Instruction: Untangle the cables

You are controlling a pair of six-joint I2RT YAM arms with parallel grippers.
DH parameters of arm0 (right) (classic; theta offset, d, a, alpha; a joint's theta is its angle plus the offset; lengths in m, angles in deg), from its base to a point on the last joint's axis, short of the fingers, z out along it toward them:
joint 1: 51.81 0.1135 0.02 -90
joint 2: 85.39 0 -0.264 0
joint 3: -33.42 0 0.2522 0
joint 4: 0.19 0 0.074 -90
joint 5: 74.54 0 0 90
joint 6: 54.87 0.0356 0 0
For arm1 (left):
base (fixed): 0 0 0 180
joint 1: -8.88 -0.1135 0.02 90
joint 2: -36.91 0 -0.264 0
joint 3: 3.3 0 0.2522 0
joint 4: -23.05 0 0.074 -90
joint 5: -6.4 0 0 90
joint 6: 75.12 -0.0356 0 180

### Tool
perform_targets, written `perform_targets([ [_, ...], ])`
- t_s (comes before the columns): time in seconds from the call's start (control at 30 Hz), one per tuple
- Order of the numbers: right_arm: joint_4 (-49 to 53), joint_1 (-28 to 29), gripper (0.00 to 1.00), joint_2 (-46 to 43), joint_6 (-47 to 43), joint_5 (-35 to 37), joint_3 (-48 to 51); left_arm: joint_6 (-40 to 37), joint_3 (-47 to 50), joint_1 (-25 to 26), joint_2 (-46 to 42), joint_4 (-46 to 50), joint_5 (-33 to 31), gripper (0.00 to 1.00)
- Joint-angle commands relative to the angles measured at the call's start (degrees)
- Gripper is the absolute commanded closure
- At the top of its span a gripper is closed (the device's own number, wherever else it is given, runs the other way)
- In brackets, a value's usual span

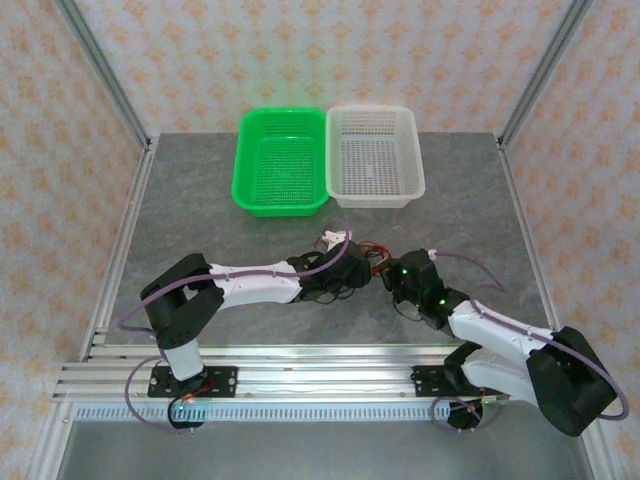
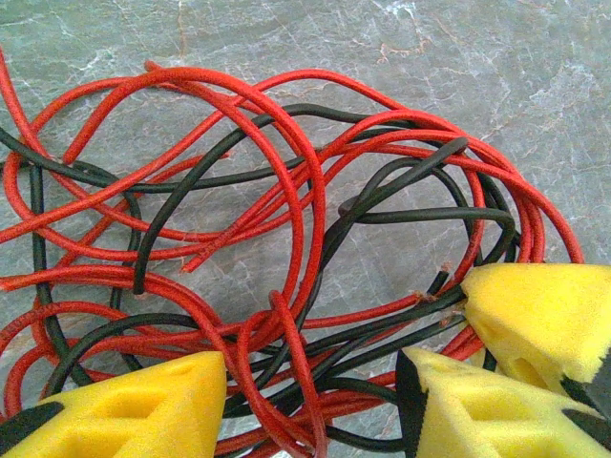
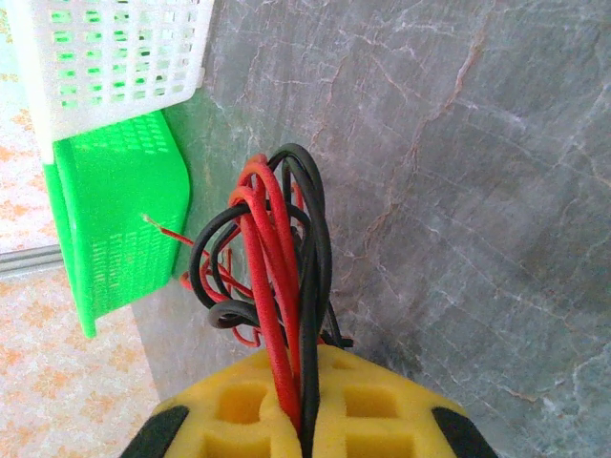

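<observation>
The cables [image 2: 286, 219] are a loose tangle of thin red and black wires lying on the grey table. My left gripper [image 2: 313, 382] stands open over them. Its yellow foam fingers [image 2: 134, 410] sit apart on either side of several strands without pressing on them. My right gripper [image 3: 305, 420] is shut on a bundle of red and black cables [image 3: 286, 248], which rises from between its yellow pads. One of those pads [image 2: 539, 315] shows at the right edge of the left wrist view. From above, the two grippers meet at mid-table over the cables [image 1: 372, 252].
A green basket [image 1: 280, 160] and a white basket [image 1: 373, 155] stand side by side at the back of the table. In the right wrist view the white basket [image 3: 115, 57] and the green basket [image 3: 115, 229] are at the left. Metal frame posts edge the table.
</observation>
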Motion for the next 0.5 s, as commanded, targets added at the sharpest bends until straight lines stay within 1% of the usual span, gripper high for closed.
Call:
perform_targets([
  [0.0, -2.5, 0.3, 1.0, 0.3, 0.1, 1.9, 0.5, 0.8, -1.5, -0.3, 0.1, 2.9, 0.4, 0.47],
  [0.2, -2.8, 0.3, 1.0, 0.6, 0.0, 1.9, 0.5, 1.0, -4.3, -0.3, 4.4, 5.4, 1.9, 0.52],
  [0.3, -3.0, 0.3, 1.0, 0.7, 0.0, 1.9, 0.5, 1.0, -5.2, -0.3, 6.2, 4.5, 3.3, 0.54],
  [0.37, -3.1, 0.3, 1.0, 1.1, 0.0, 1.7, 0.6, 1.0, -5.4, -0.4, 6.9, 3.6, 3.2, 0.55],
  [0.47, -3.2, 0.3, 1.0, 1.1, 0.0, 1.6, 0.7, 0.6, -6.7, -0.5, 8.2, 4.7, 2.5, 0.58],
])
